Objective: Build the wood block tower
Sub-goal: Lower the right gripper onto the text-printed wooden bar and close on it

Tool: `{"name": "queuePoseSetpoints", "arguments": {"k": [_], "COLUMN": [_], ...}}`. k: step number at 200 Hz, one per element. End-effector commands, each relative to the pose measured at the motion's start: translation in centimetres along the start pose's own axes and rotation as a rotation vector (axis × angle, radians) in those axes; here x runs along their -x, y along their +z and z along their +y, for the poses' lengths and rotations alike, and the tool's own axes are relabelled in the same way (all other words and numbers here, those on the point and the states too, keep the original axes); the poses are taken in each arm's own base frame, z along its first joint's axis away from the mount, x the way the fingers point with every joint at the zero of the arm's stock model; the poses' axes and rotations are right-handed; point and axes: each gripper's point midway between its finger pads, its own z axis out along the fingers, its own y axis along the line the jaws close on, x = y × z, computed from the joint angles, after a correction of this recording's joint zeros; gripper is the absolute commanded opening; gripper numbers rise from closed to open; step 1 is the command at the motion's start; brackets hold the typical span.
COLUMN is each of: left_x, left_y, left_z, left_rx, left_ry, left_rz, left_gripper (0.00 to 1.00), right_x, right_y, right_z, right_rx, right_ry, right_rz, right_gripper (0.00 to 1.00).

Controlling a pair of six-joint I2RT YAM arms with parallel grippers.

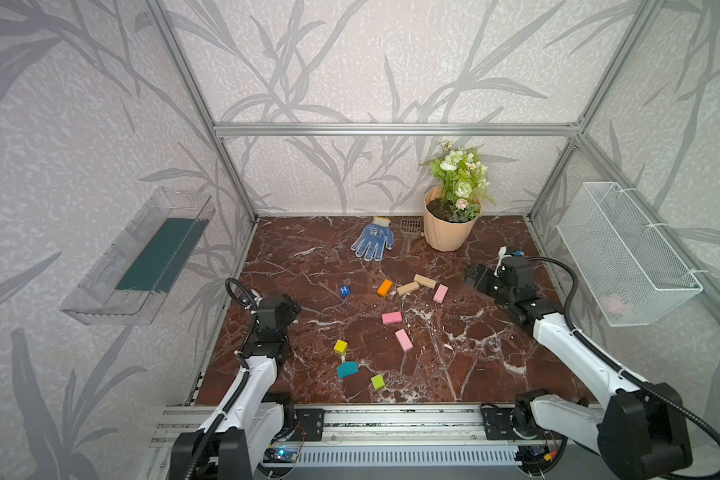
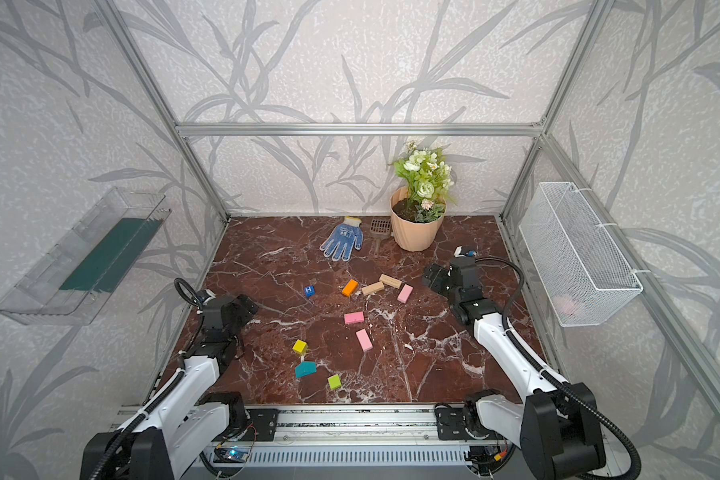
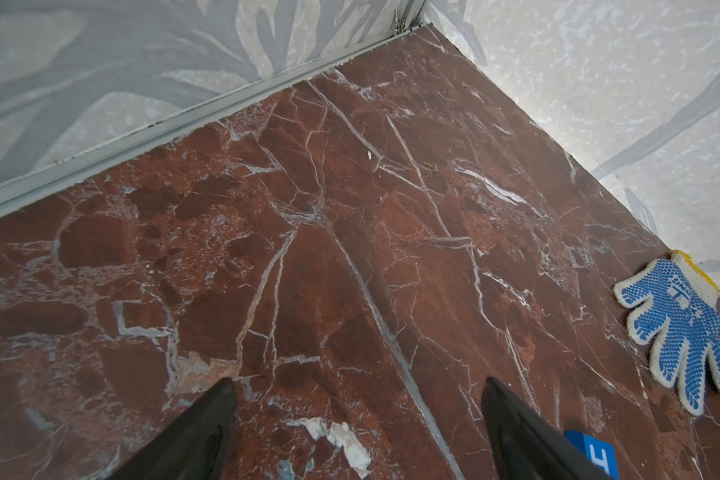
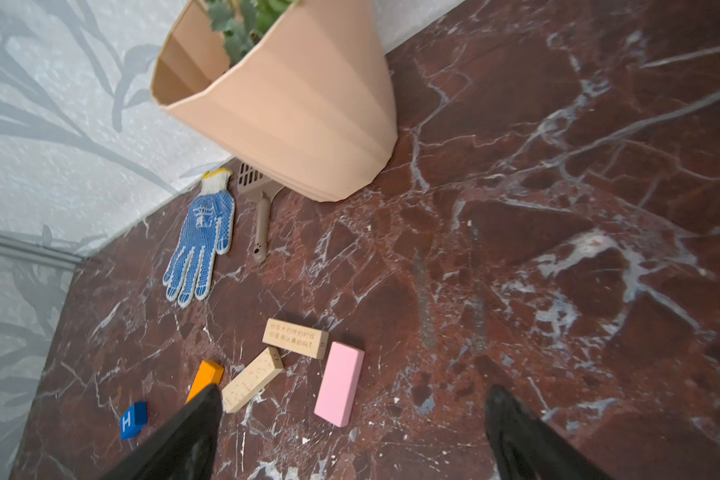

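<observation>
The wood blocks (image 1: 391, 318) lie scattered on the red marble counter (image 1: 474, 365), none resting on another. In both top views the left hand (image 3: 360, 384) hovers at the counter's left edge, fingers spread wide and holding nothing. Its nearest block is the blue "H" cube (image 1: 344, 290), up and to the right and apart from it. In the left wrist view that cube shows at the lower right, just beside one finger.

The right hand (image 1: 472, 274) hangs at the right side of the counter, likewise spread wide and empty. To its left lies a cluster: a pink block (image 1: 440, 293) nearest, near but not touching, then two tan blocks (image 1: 425, 281) close together at one corner, then the orange block (image 1: 385, 287).

The yellow cube (image 1: 340, 346), teal piece (image 1: 347, 369) and lime cube (image 1: 378, 381) sit at the lower left of the counter, below and right of the left hand.

Metal frame rails (image 1: 248, 232) edge the counter at left, back and right. Along the back are a glove (image 1: 373, 239), a scoop (image 1: 410, 232) and a flowerpot (image 1: 447, 232). Bare marble lies open at the lower right and upper left.

Count: three pink, two tan, and one each of orange, blue, yellow, lime and teal, ten in all.
</observation>
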Motion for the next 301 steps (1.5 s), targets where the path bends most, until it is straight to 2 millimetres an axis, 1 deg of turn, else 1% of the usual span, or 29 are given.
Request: {"name": "queuePoseSetpoints", "arguments": {"k": [1, 16, 31, 41, 53, 62, 65, 67, 71, 85, 99, 123, 147, 180, 206, 230, 272, 301], "left_x": [1.0, 1.1, 1.2, 1.3, 1.2, 1.2, 1.2, 1.2, 1.2, 1.2, 1.2, 1.2, 1.2, 1.2, 1.3, 1.3, 1.3, 1.3], "left_y": [0.0, 0.0, -0.1, -0.1, -0.1, -0.1, -0.2, -0.1, -0.2, -0.2, -0.2, -0.2, -0.2, -0.2, -0.2, -0.2, -0.2, -0.2], "left_z": [-1.2, -0.6, 0.0, -0.2, -0.3, -0.3, -0.4, -0.4, -0.3, -0.4, -0.5, -0.4, -0.4, -0.3, -0.3, -0.3, -0.3, -0.3], "left_rx": [-0.039, -0.005, 0.028, 0.022, 0.015, 0.01, 0.008, 0.007, 0.009, -0.003, -0.005, -0.003, 0.0, 0.003, 0.004, 0.004, 0.001, 0.005], "left_ry": [-0.027, -0.038, -0.053, -0.052, -0.048, -0.047, -0.047, -0.046, -0.047, -0.047, -0.047, -0.046, -0.049, -0.049, -0.05, -0.051, -0.052, -0.053], "left_rz": [-0.022, -0.026, -0.033, -0.034, -0.033, -0.032, -0.033, -0.034, -0.034, -0.038, -0.04, -0.041, -0.043, -0.043, -0.044, -0.045, -0.047, -0.048], "left_gripper": [0.9, 0.9, 0.91, 0.92, 0.92, 0.93, 0.93, 0.92, 0.92, 0.93, 0.93, 0.92, 0.92, 0.92, 0.92, 0.92, 0.92, 0.92], "right_x": [-2.0, -2.6, -3.4, -4.1, -5.2, -6.0, -5.9, -6.6, -7.0, -7.9, -8.9, -9.9, -11.0, -11.6, -11.5, -10.3, -7.6, -7.3], "right_y": [1.0, 2.2, 3.6, 4.8, 6.3, 7.4, 7.5, 8.2, 8.8, 10.6, 12.2, 14.5, 16.1, 16.8, 16.6, 16.1, 14.8, 14.3], "right_z": [0.8, 2.2, 3.8, 4.9, 6.4, 6.9, 7.3, 7.0, 7.1, 7.5, 7.5, 7.0, 6.7, 6.4, 6.3, 6.7, 8.1, 7.7], "right_rx": [-0.07, -0.091, -0.09, -0.081, -0.061, -0.071, -0.068, -0.081, -0.087, -0.093, -0.107, -0.151, -0.181, -0.248, -0.282, -0.307, -0.306, -0.329], "right_ry": [-0.044, -0.051, -0.09, -0.104, -0.172, -0.192, -0.195, -0.2, -0.205, -0.208, -0.204, -0.2, -0.206, -0.247, -0.275, -0.318, -0.338, -0.319], "right_rz": [0.098, 0.14, 0.197, 0.255, 0.329, 0.378, 0.381, 0.401, 0.418, 0.452, 0.483, 0.516, 0.548, 0.548, 0.523, 0.481, 0.418, 0.402], "right_gripper": [0.96, 0.96, 0.97, 0.97, 0.96, 0.96, 0.96, 0.96, 0.96, 0.95, 0.93, 0.92, 0.89, 0.89, 0.89, 0.89, 0.89, 0.91]}}
